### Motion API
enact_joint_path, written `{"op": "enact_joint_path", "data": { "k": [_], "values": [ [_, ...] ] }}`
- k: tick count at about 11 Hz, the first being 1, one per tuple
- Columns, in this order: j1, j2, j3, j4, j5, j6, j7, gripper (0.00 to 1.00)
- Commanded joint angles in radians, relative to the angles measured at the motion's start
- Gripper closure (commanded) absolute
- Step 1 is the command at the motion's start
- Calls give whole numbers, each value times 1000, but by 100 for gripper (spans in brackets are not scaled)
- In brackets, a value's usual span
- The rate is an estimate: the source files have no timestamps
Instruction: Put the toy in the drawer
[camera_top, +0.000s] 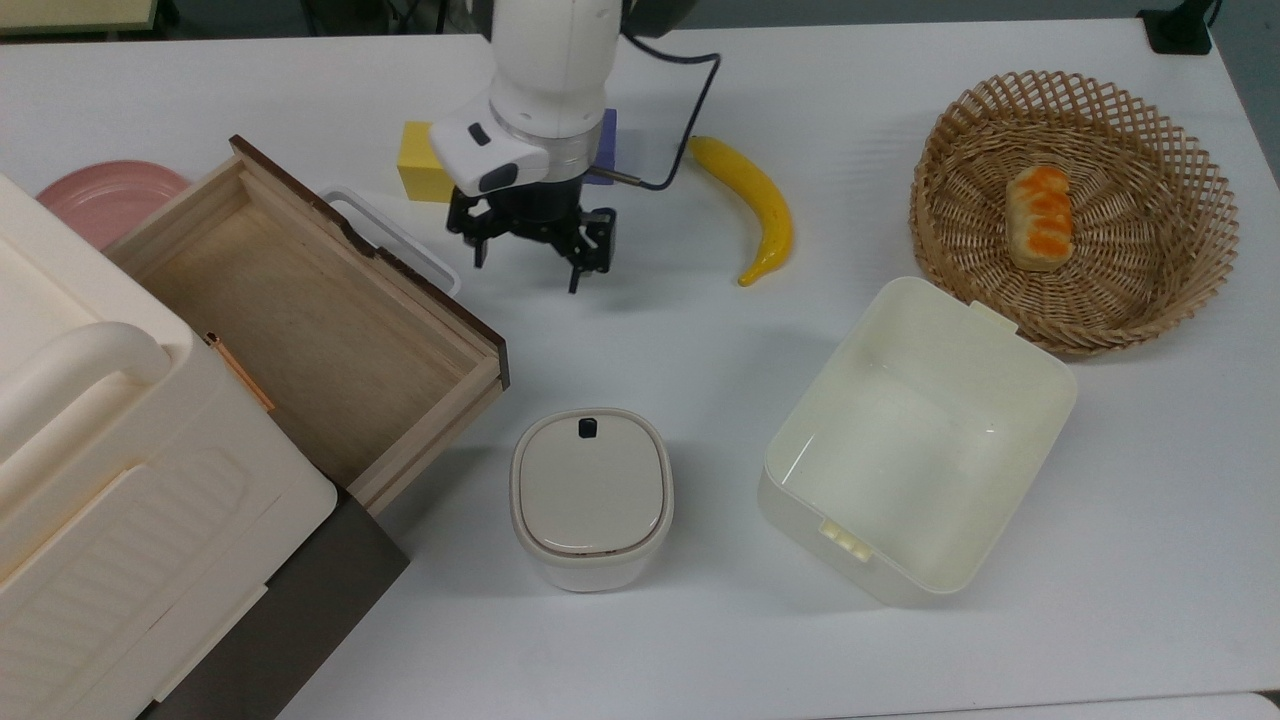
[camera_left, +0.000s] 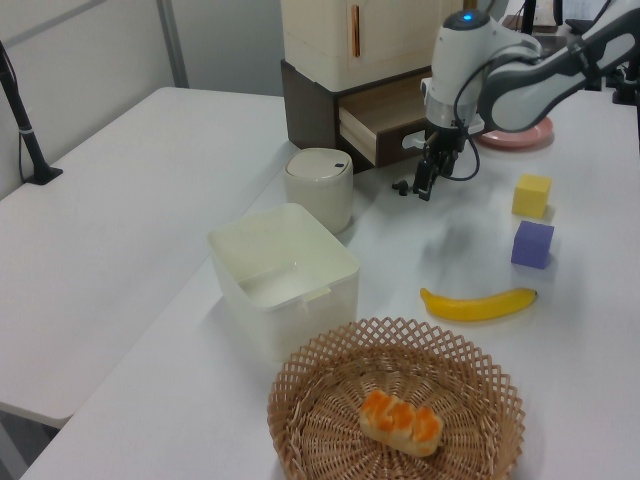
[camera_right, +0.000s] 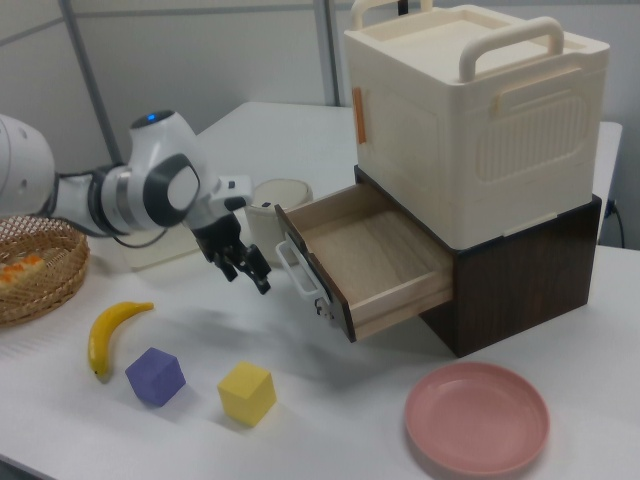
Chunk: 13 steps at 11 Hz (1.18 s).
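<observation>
Gripper (camera_top: 528, 268) hangs with its black fingers spread wide and nothing between them, pointing down at the white bench (camera_top: 700, 620) just off the drawer's white loop handle (camera_top: 395, 232). We see the white arm (camera_top: 545, 70) reaching in from the top view's upper edge, its wrist covering parts of the yellow cube (camera_top: 418, 162) and purple cube (camera_top: 604, 150). In the left view we find the gripper (camera_left: 425, 180) partly hiding the toy panda (camera_left: 401, 187), of which a small dark bit shows beside the fingers, on the bench in front of the open drawer (camera_left: 385, 112). In the right view the gripper (camera_right: 243, 262) tilts toward the drawer (camera_right: 365, 262), and the forearm (camera_right: 120, 195) lies nearly level above the banana (camera_right: 108, 333).
</observation>
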<state>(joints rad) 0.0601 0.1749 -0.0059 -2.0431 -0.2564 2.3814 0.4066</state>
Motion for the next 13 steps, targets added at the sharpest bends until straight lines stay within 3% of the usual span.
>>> {"op": "enact_joint_path", "data": {
  "k": [1,5,8,13],
  "values": [
    [-52,1,-5,-106,-41,233,1,0],
    [-143,76,-5,-129,-118,460,-2,0],
    [-213,103,-5,-143,-228,571,-2,0],
    [-240,143,-5,-105,-262,634,-5,0]
  ]
}}
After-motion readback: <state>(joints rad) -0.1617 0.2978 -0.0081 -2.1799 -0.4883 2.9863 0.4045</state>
